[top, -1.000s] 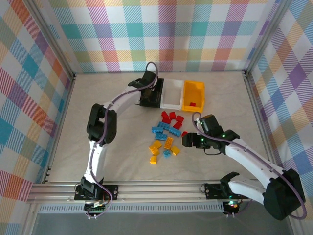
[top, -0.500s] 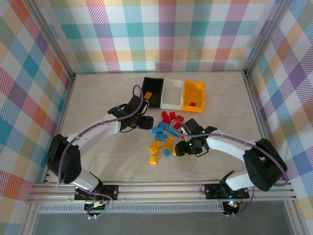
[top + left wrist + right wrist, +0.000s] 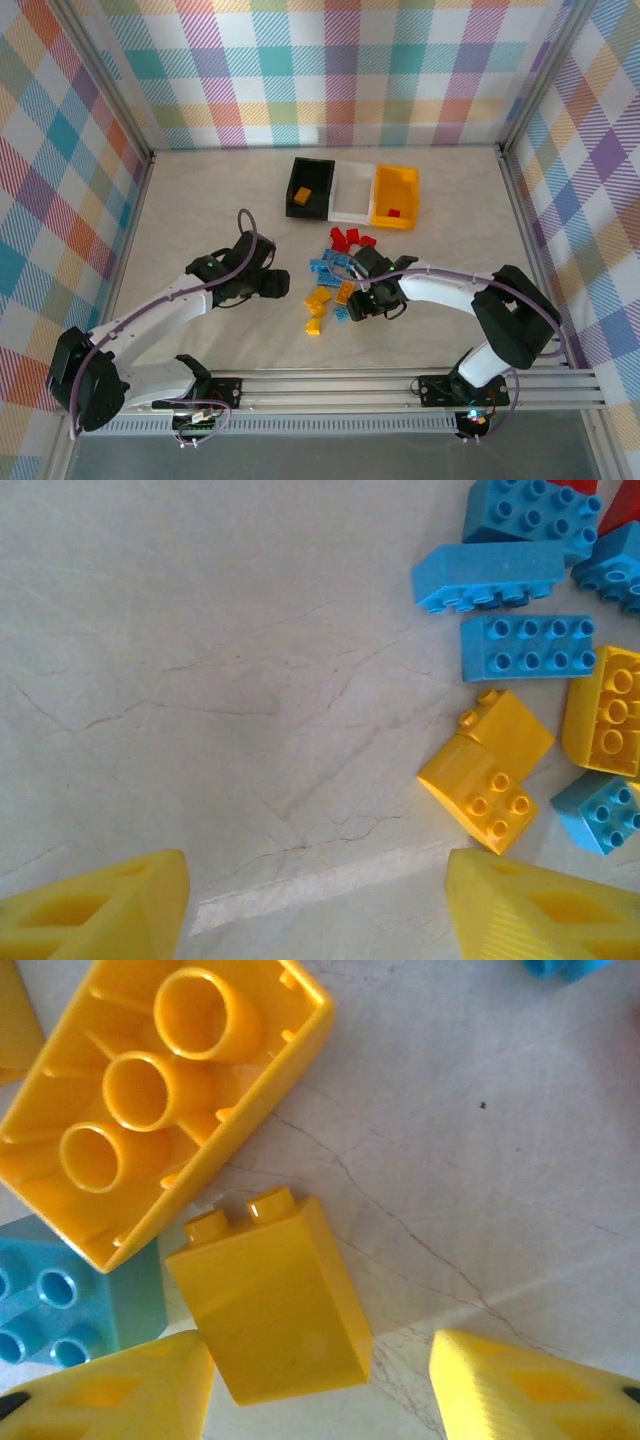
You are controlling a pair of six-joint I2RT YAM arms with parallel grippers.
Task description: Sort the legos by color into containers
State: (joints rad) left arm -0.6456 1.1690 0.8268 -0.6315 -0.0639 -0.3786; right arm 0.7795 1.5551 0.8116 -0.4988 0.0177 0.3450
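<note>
Setup is a pale marbled table (image 3: 200, 200) boxed in by plaid walls (image 3: 300, 70), with an aluminium rail (image 3: 330, 392) along the near edge.

There are three bins in a row at the back. The black bin (image 3: 312, 176) has one orange brick (image 3: 301, 196) in it, the white bin (image 3: 353, 190) sits in the middle, and the yellow bin (image 3: 398, 182) has one red brick (image 3: 394, 212).

The loose legos (image 3: 340, 268) are bunched mid-table, well in front of the bins. Reds are at the back, blues in the middle and yellows nearest the arms. I can't get an exact count from above.

The left gripper (image 3: 278, 286) sits just left of the pile. In its wrist cam the left gripper (image 3: 315, 910) is spread wide over bare table with nothing between the fingers. Off to its right I count five blue bricks, e.g. a studs-up 2x4 (image 3: 528, 647). There are also at least three yellow ones: two touching each other and an upside-down brick (image 3: 605, 725).

The right gripper (image 3: 350, 302) is down at the near edge of the pile. Its wrist cam shows the right gripper (image 3: 320, 1390) parted, not clamped. A small yellow brick (image 3: 270, 1295) lies on its side, partly in the gap and right up against the left finger (image 3: 110, 1395). Crowding that brick are a big yellow brick (image 3: 165, 1100) flipped hollow-side up, with three tubes showing, and a light blue brick (image 3: 60, 1305).
</note>
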